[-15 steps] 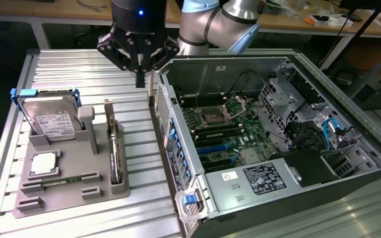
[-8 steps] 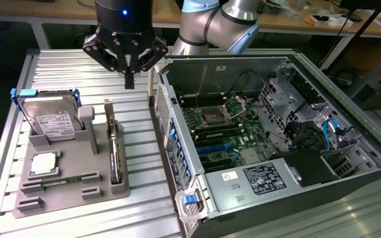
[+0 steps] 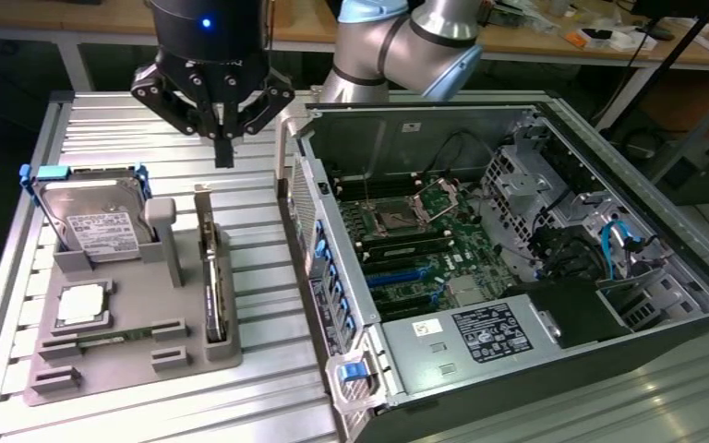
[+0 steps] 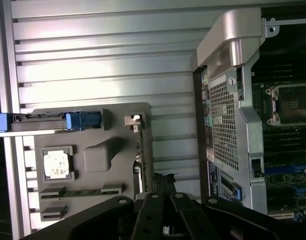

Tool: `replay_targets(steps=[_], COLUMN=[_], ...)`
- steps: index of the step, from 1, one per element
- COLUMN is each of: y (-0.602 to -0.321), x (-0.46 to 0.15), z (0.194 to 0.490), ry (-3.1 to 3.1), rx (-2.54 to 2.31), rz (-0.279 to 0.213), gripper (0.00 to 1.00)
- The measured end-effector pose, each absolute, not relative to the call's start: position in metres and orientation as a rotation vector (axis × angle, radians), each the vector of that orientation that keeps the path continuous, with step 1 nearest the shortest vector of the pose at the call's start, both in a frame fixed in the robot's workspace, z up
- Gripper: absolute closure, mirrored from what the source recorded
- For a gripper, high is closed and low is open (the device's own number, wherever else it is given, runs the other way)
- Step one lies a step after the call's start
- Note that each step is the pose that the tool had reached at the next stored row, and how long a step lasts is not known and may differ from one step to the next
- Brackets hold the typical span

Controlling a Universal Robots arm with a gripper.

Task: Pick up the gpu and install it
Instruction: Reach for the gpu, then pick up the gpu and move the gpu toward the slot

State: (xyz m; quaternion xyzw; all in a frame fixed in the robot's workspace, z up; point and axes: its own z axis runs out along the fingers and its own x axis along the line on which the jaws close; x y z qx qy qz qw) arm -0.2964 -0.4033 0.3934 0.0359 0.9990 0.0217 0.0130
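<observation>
Up above the counter [image 3: 108,120], the end effector [image 3: 222,155] hangs with its black fingers drawn together into one narrow tip, and nothing is held between them. It points straight down and is poised over the far end of a grey holder [image 3: 108,369], clear of everything below it. In the wrist view the closed end effector [image 4: 162,181] sits just beyond the holder [image 4: 93,131], near the line of the card's thin edge.

The gpu [image 3: 213,277] stands on its long edge in a slot along the side of the holder nearest the computer case [image 3: 330,277]. Its silver end bracket is upright at the end closest to the end effector. Seen from the wrist, the gpu [image 4: 135,120] shows edge-on, with the bracket catching the light.

Other parts share the holder. A hard drive [image 3: 90,217] with a white label and blue frame leans at the far end on the exterior view's left. A square processor chip [image 3: 81,305] lies flat in a recess nearer the camera, and a narrow RAM stick [image 3: 108,337] lies in front of that.

On the exterior view's right, the case lies open on its side on the ribbed metal counter, showing the motherboard [image 3: 416,254] and its empty processor socket [image 3: 398,219]. The arm [image 3: 391,46] rises behind the case.
</observation>
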Motion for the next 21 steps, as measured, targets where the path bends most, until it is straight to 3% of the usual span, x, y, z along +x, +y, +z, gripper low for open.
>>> replay_targets(steps=[21], y=[-0.405], x=[-0.329], z=[0.393], ry=[3.113], rx=[0.109], rz=[0.068], gripper=[0.89])
